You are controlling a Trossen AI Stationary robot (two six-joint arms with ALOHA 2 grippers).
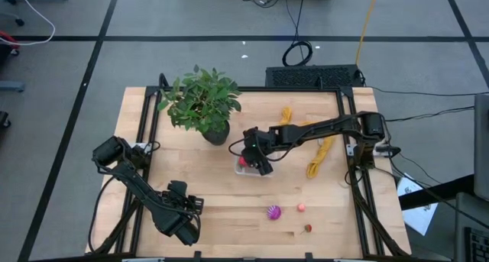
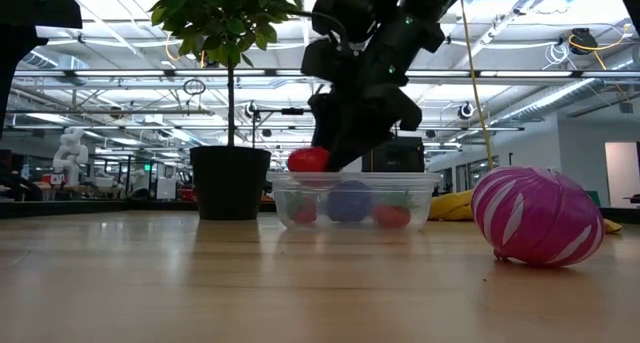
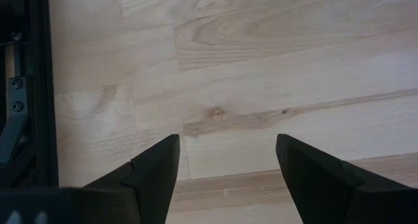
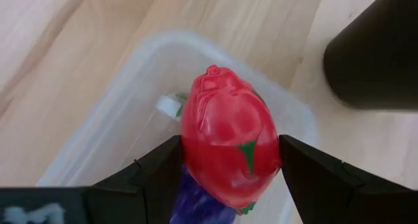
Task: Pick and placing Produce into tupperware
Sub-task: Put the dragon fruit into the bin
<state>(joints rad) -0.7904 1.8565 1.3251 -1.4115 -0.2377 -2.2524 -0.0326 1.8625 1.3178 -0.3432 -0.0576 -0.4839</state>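
Note:
My right gripper (image 1: 246, 161) is shut on a red strawberry-like toy (image 4: 228, 145) just above the clear tupperware (image 2: 352, 201), which stands on the table beside the plant pot. The tupperware holds a blue-purple piece (image 2: 349, 201) and red pieces (image 2: 391, 215). On the table near the front lie a magenta striped toy (image 1: 273, 211), a pink one (image 1: 302, 208) and a small red one (image 1: 308, 228). My left gripper (image 3: 225, 178) is open and empty over the wood at the front left. My right gripper pinches the red toy's two sides (image 4: 189, 152) between its two fingers, coming from above and pointing down into the tupperware. The toy is lifted clear, at the height of the tupperware's rim (image 2: 308, 161).
A green potted plant (image 1: 202, 101) stands to the left of the tupperware, its black pot (image 4: 372, 54) close to my right gripper. A mustard-yellow rope (image 1: 317, 151) lies at the right. Bare wood lies at the front middle.

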